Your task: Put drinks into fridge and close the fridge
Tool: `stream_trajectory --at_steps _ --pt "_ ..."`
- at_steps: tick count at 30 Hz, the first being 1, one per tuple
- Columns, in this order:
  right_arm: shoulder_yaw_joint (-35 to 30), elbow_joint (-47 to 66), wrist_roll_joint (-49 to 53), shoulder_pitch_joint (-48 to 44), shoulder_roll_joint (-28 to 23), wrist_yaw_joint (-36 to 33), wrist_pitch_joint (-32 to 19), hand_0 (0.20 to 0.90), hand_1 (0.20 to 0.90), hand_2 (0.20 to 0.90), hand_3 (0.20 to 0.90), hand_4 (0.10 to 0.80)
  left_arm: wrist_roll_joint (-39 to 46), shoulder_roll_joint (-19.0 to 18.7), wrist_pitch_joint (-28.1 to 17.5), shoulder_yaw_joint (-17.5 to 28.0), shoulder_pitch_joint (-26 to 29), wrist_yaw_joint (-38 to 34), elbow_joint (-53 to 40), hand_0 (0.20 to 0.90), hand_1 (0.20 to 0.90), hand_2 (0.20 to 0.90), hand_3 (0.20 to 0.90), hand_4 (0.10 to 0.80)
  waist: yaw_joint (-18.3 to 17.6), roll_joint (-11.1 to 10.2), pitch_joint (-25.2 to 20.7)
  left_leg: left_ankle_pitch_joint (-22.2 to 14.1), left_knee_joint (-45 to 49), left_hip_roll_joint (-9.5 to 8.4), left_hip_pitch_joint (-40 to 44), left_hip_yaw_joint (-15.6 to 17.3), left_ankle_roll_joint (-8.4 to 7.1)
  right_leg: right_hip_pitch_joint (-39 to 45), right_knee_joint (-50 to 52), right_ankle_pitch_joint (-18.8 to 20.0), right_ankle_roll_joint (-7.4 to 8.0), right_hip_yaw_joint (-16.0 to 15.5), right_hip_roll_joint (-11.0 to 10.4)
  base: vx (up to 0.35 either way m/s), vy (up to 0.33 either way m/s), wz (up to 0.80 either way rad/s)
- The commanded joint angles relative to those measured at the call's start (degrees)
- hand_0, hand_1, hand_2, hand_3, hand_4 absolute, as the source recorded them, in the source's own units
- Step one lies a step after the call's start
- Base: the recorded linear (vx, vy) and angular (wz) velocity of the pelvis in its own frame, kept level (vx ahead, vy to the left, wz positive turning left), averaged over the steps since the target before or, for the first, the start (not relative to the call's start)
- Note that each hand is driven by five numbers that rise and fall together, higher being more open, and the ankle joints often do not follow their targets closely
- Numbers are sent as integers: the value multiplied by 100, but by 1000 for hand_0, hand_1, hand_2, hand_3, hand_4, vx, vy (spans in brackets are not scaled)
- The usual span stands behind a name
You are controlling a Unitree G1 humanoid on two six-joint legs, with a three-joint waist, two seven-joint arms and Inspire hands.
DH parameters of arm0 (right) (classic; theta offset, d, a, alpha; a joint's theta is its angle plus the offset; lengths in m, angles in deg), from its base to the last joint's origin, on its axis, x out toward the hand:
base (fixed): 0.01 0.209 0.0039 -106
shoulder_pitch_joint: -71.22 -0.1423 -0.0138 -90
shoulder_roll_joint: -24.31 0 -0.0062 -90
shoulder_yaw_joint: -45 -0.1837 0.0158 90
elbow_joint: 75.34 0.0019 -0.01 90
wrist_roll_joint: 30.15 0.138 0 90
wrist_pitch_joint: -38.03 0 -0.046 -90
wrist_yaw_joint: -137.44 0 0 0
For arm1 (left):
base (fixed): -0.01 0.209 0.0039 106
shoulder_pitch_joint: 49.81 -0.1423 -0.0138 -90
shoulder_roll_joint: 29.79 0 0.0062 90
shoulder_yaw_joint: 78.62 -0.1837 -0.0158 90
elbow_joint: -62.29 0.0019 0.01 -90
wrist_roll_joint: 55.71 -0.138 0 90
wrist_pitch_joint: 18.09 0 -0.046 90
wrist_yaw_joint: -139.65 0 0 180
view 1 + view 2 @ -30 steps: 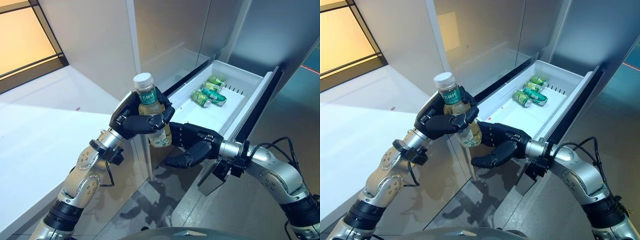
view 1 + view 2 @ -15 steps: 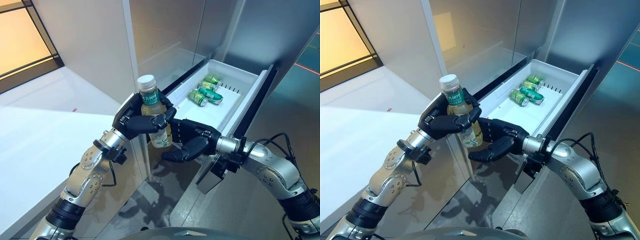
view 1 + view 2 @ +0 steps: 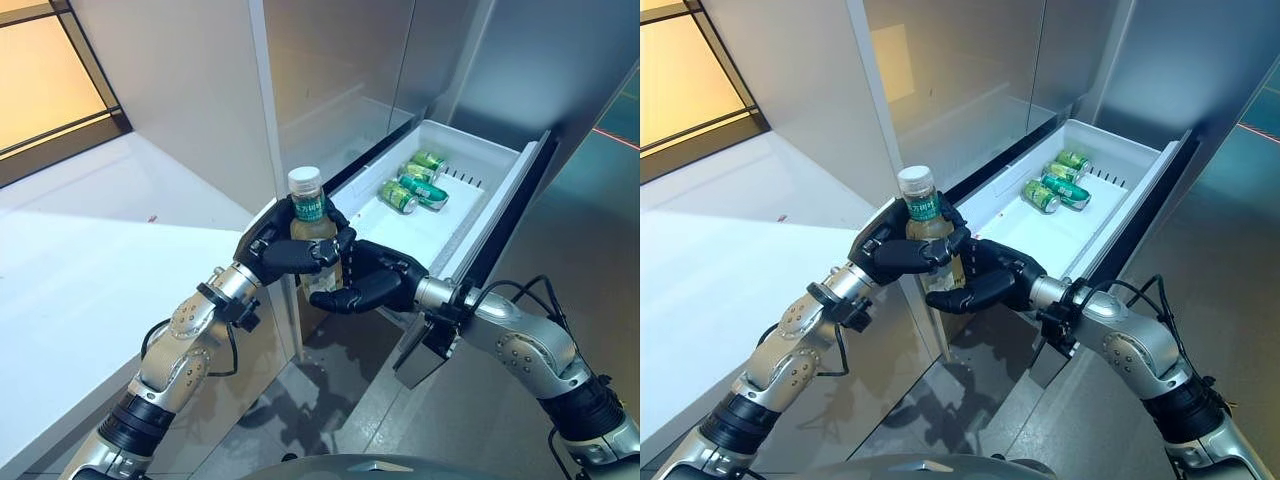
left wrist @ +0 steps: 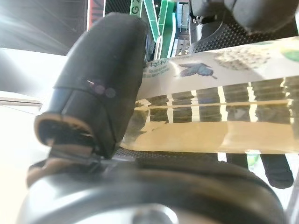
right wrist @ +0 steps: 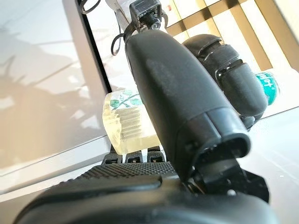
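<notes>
A bottle [image 3: 311,232] with a white cap, a green label and a pale yellow drink stands upright in my left hand [image 3: 283,252], which is shut round its middle; it also shows in the left wrist view [image 4: 210,126]. My right hand [image 3: 378,282] is open and cups the bottle's lower part from the right, with its fingers behind that part; the bottle's side lies against those fingers in the right wrist view. Both hands hold the bottle in front of the near corner of the open white fridge drawer [image 3: 452,222].
Green cans [image 3: 413,188] lie at the far end of the drawer. The drawer's dark front panel [image 3: 508,222] stands out to the right. A white counter [image 3: 80,280] runs along the left. Grey fridge walls rise behind.
The bottle and my left hand have moved down and right, towards the drawer. My right hand has moved closer round the bottle's lower part and cups it.
</notes>
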Motion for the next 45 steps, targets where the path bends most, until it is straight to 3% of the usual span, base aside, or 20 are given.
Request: stream_trajectory --at_steps 1,2,15,23,24,25,26,32,36,42,45 --pt "231 403 776 -873 579 315 -272 660 660 660 620 520 95 422 -785 -279 1238 201 -301 300 300 300 200 100 45 -79 -461 -431 9 -152 5 -95 118 -313 203 247 405 -417 -137 0 0 0" --pt "287 390 767 -870 590 303 -262 300 300 300 200 100 72 422 -787 -309 1256 191 -326 300 300 300 200 100 46 -79 -461 -432 9 -152 6 -97 120 -315 206 245 402 -418 -135 0 0 0" --pt "514 325 1092 -1073 775 -196 -675 300 300 300 200 100 1074 653 -277 -896 1376 1306 -387 300 300 300 200 100 -7 -50 -441 -455 9 -159 38 -55 142 -287 184 260 399 -378 -129 0 0 0" --pt "439 308 1392 -1170 840 -753 -855 300 300 300 200 100 1067 714 -478 -1054 1261 1535 -443 300 300 300 200 100 -7 -30 -440 -456 9 -157 35 -44 151 -283 185 247 385 -374 -123 0 0 0" --pt "415 281 1347 -1174 850 -801 -892 300 300 300 200 100 1006 715 -546 -1038 1260 1536 -458 326 326 326 230 130 -1 -28 -441 -457 9 -156 38 -46 151 -275 182 246 381 -383 -123 0 0 0" --pt "411 276 1344 -1175 850 -805 -895 300 300 300 200 100 997 715 -553 -1035 1260 1532 -461 427 427 427 348 248 -1 -28 -440 -457 9 -156 38 -46 151 -274 181 245 380 -385 -123 0 0 0" --pt "379 254 1319 -1181 852 -851 -922 300 300 300 200 100 914 700 -645 -1017 1261 1436 -500 900 900 900 900 800 5 -26 -436 -457 9 -156 40 -51 151 -268 176 245 375 -394 -122 0 0 0" --pt "206 159 1247 -1234 878 -1147 -1091 300 300 300 200 100 591 671 -1086 -830 1299 1115 -605 900 900 900 900 800 42 -37 -430 -459 9 -153 52 -97 142 -239 162 254 357 -425 -117 0 0 0" --pt "85 65 1786 -1303 915 -1485 -931 300 300 300 200 100 269 620 -1247 -746 1379 1129 -726 900 900 900 900 800 68 -42 -430 -456 9 -150 51 -143 136 -230 167 243 347 -463 -119 -17 -11 5" --pt "217 -153 2950 -1274 1112 -2013 -797 300 300 300 200 100 745 555 -1000 -913 1554 1534 -812 900 900 900 900 800 83 -34 -465 -446 9 -159 43 -220 135 -222 153 249 349 -439 -98 -6 -4 3" --pt "240 -255 2813 -1309 1160 -2112 -979 300 300 300 200 100 917 565 -925 -1053 1608 1693 -879 900 900 900 900 800 68 -25 -471 -440 9 -162 41 -259 145 -224 151 255 342 -388 -72 0 0 0"
